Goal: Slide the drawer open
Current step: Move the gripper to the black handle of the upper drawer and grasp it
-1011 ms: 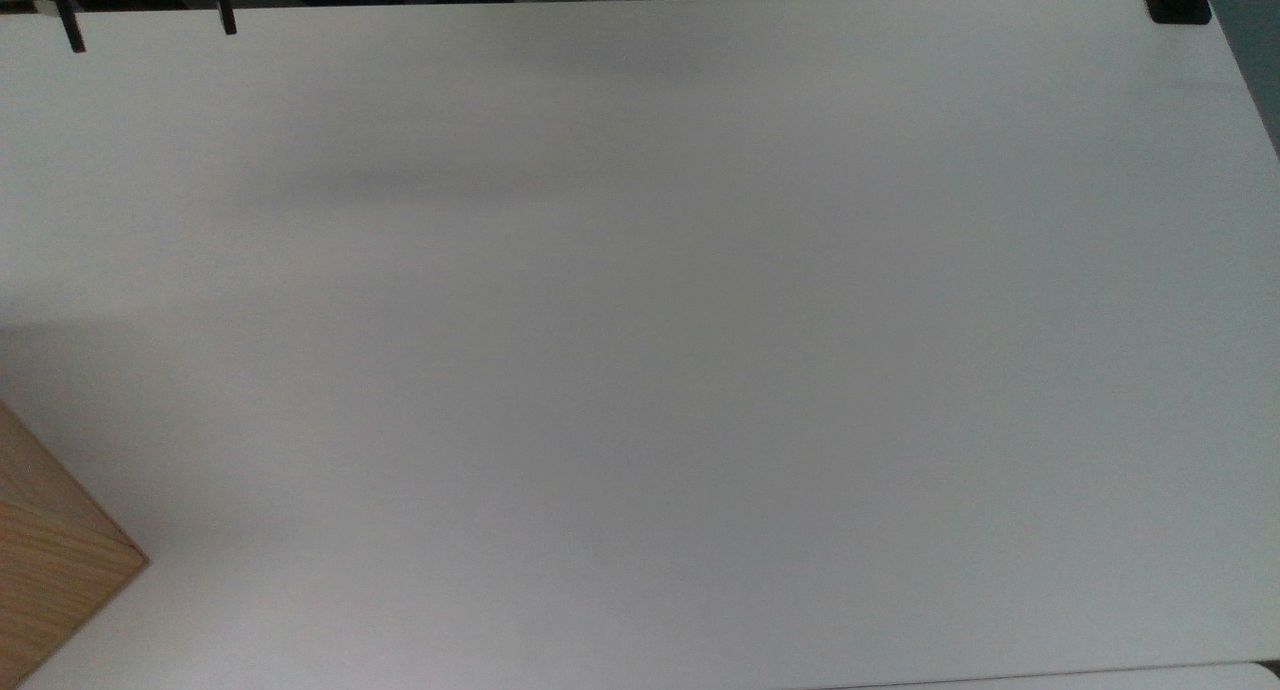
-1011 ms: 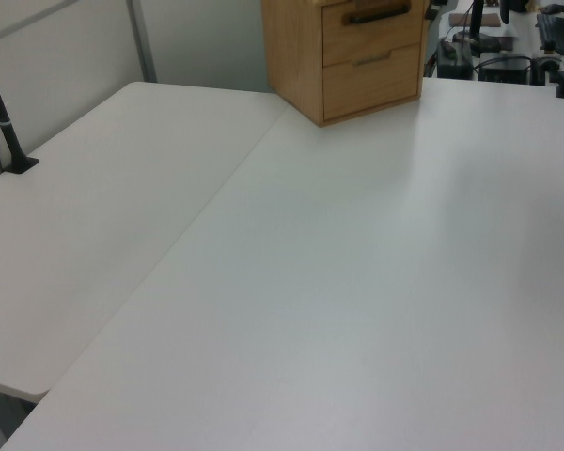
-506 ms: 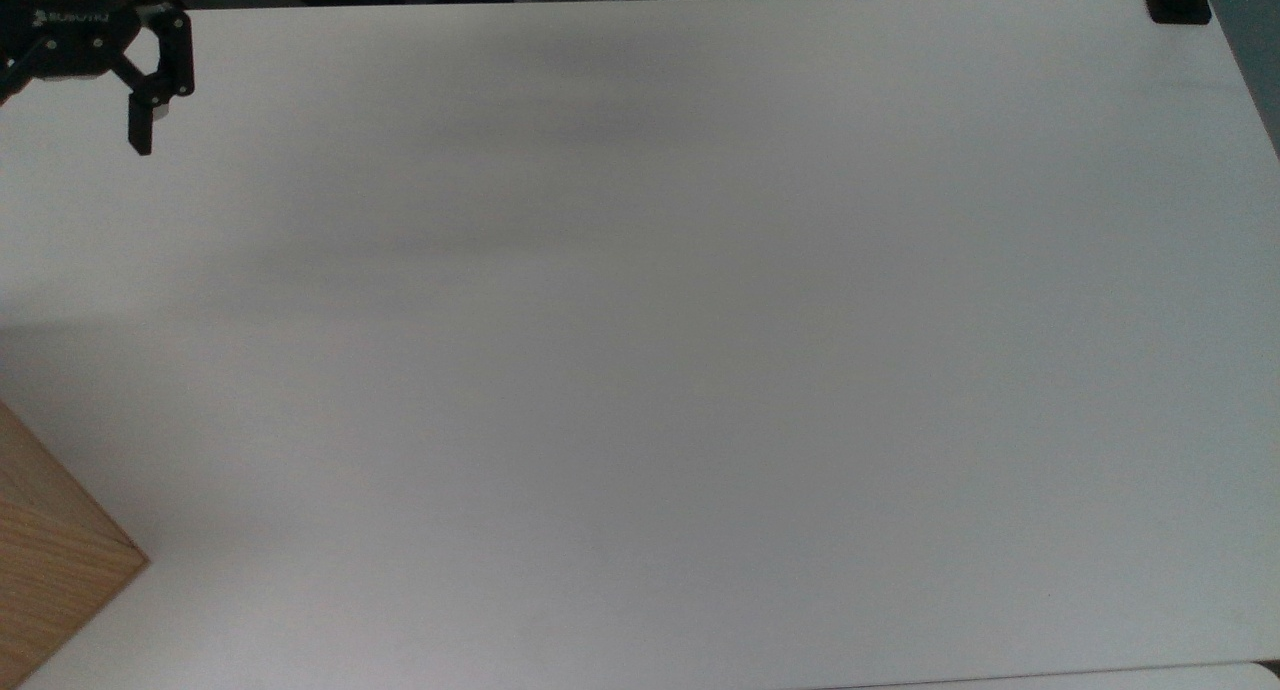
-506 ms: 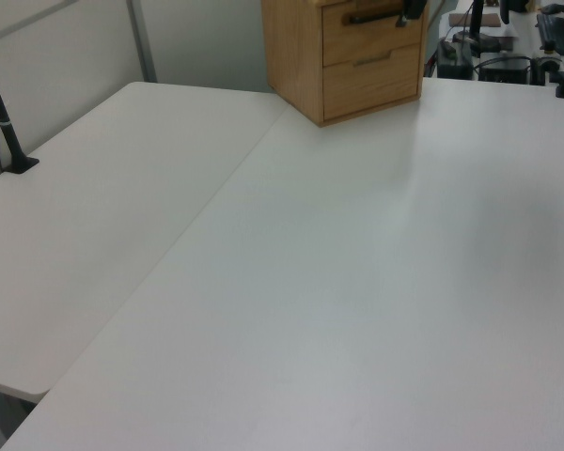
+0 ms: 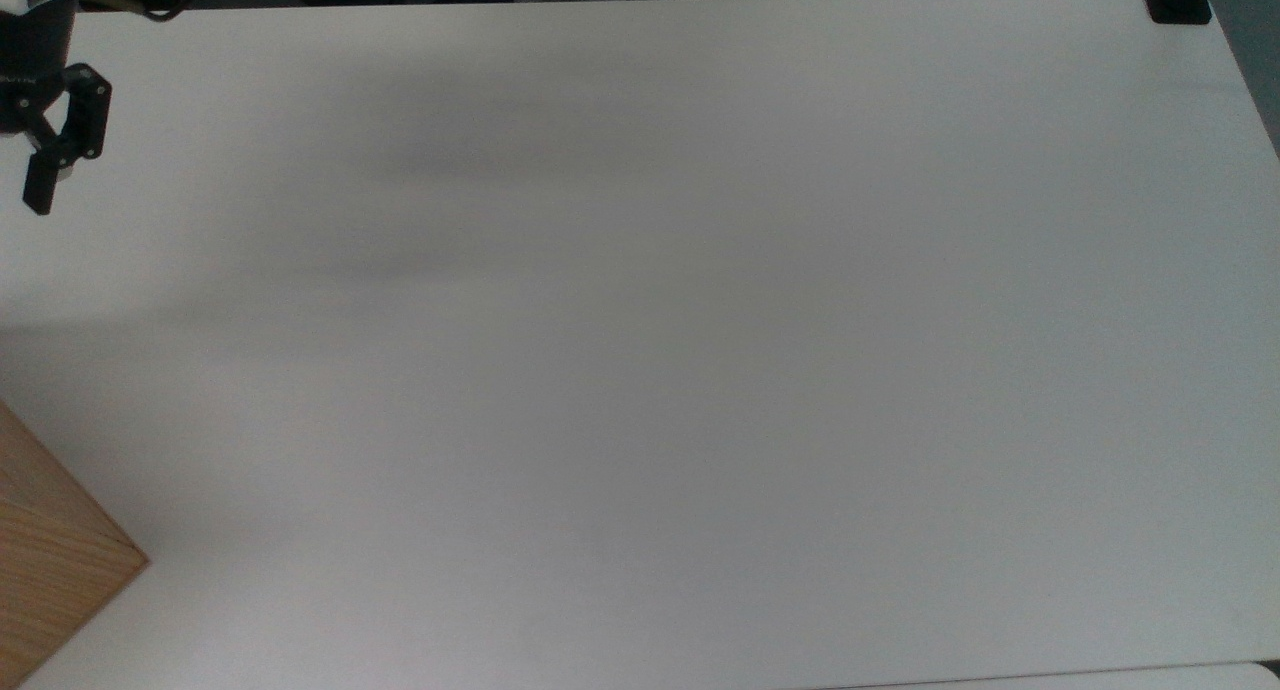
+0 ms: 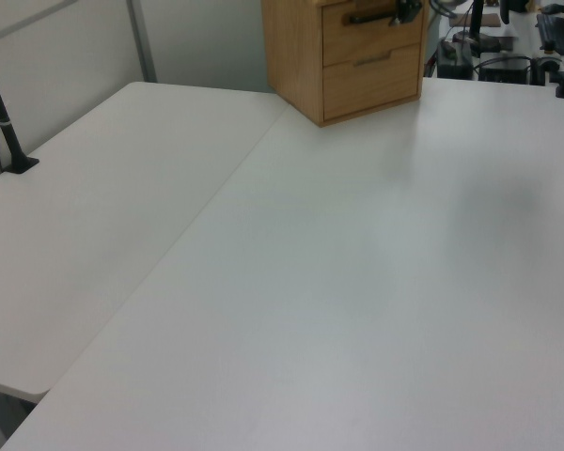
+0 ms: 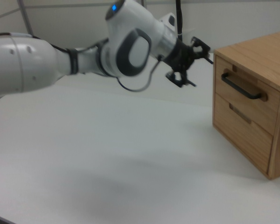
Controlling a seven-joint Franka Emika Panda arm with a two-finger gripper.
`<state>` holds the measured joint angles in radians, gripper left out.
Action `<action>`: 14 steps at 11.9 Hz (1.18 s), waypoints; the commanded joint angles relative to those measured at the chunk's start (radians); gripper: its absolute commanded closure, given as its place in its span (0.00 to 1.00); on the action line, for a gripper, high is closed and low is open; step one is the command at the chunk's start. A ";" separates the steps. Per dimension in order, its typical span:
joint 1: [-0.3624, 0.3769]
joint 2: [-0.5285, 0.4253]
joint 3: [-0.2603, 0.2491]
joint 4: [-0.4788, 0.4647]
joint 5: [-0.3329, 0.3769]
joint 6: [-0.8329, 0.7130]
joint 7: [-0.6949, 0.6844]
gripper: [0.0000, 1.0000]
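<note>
The cabinet stands at the right edge of the right view, front panels turned toward the arm, so the drawer can be pulled straight out over the bare desk. That drawer is the upper one, shut flush, its dark handle standing proud of the wood. The claw hangs in the upper middle of the right view, just beside the cabinet's near corner and level with the handle, aimed sideways at it, probably lining up for a hook or pinch. Fingers are spread apart, holding nothing, touching nothing.
</note>
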<state>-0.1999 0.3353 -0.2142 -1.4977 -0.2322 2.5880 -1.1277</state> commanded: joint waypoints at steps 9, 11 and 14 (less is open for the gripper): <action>-0.111 0.186 -0.004 0.013 -0.026 0.393 -0.144 0.55; -0.108 0.185 -0.002 0.013 -0.018 0.393 -0.130 0.67; -0.108 0.185 0.001 0.011 -0.015 0.393 -0.126 0.87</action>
<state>-0.3120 0.5184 -0.2145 -1.4731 -0.2437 2.9736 -1.2558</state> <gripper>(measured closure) 0.767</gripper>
